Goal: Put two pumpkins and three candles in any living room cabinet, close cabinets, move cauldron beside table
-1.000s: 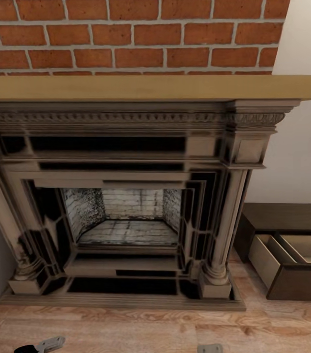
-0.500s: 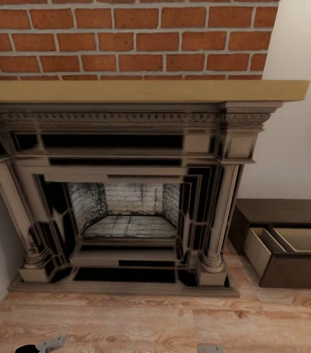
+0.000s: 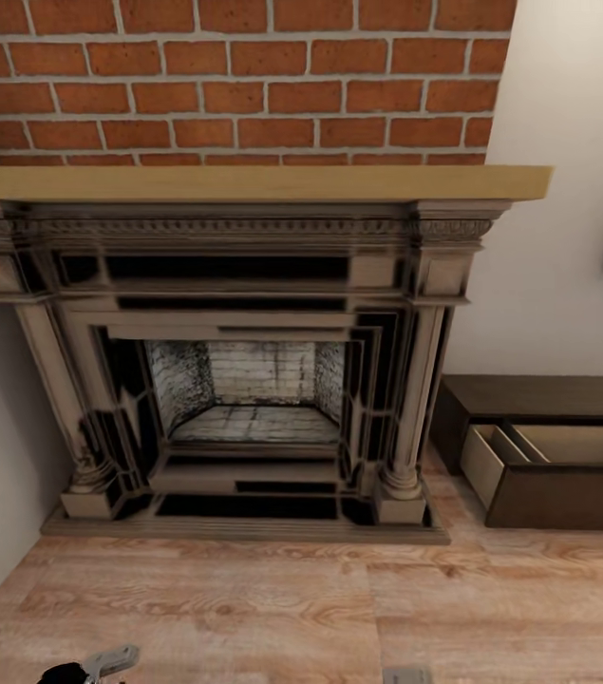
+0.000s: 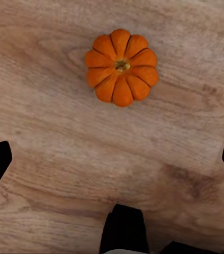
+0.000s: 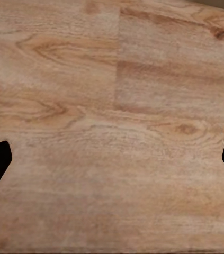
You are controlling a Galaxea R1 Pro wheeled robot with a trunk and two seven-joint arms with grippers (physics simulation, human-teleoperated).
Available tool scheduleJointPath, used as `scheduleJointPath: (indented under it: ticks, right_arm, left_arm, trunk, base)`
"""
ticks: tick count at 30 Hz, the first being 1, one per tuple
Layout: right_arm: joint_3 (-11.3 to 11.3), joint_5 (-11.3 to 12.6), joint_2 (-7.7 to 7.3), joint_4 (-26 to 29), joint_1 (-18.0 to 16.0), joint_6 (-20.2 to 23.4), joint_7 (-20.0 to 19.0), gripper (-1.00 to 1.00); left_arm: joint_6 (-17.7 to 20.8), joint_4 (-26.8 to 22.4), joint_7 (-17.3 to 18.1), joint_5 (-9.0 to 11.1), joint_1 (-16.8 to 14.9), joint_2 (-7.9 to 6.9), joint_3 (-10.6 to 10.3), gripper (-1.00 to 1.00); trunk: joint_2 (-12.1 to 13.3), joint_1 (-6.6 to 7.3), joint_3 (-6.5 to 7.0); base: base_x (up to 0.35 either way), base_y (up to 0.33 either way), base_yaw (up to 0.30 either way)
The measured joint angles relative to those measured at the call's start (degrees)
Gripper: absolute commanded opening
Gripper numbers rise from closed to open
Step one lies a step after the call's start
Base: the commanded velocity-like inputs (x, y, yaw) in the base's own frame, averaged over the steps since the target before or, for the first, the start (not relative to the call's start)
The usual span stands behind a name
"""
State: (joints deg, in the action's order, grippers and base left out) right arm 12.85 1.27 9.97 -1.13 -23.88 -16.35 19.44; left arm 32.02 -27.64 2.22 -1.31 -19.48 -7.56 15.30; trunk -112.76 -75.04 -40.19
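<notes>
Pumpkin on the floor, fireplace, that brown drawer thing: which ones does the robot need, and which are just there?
Needed:
pumpkin, on the wood floor
cabinet, one drawer pulled open

Just there:
fireplace
brick wall
wooden mantel shelf

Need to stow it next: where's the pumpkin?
In the left wrist view, the pumpkin sits upright on the bare wood floor, ahead of the open left hand.

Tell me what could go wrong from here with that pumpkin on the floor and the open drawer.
The pumpkin lies loose on the wood floor ahead of the open left gripper; a careless approach could nudge it and roll it away. The cabinet drawer juts out over the floor beside the fireplace, so the base or an arm might clip it.
</notes>
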Motion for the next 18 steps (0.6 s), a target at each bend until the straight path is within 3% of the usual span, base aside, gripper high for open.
scheduleJointPath:
  ticks: [3, 7, 13, 18]
  right_arm:
    - [0.0, 0.0, 0.00, 0.0, 0.0, 0.0, 0.0, 1.00]
    - [0.0, 0.0, 0.00, 0.0, 0.0, 0.2, 0.1, 1.00]
    - [0.1, 0.0, 0.01, 1.7, 0.0, 0.4, 0.2, 1.00]
    - [0.0, 0.0, 0.01, 2.5, 0.0, 0.5, 0.2, 1.00]
  left_arm:
    - [0.4, -1.6, -0.4, 0.0, 0.0, 0.50, 0.0, 1.00]
    - [3.3, -5.9, -1.3, 0.0, 0.0, 2.33, 0.1, 1.00]
    - [5.0, -9.6, -1.7, 0.1, 0.0, 4.45, 0.1, 1.00]
    - [5.2, -10.1, -1.8, 0.0, 0.0, 4.98, 0.1, 1.00]
  trunk:
    - [0.0, 0.00, 0.00]
    - [0.0, 0.02, 0.00]
    - [0.0, 0.03, 0.00]
    - [0.0, 0.03, 0.00]
  base:
    - [-0.259, 0.000, 0.000]
    - [-0.166, 0.000, 0.000]
    - [-0.037, 0.000, 0.000]
    - [-0.005, 0.000, 0.000]
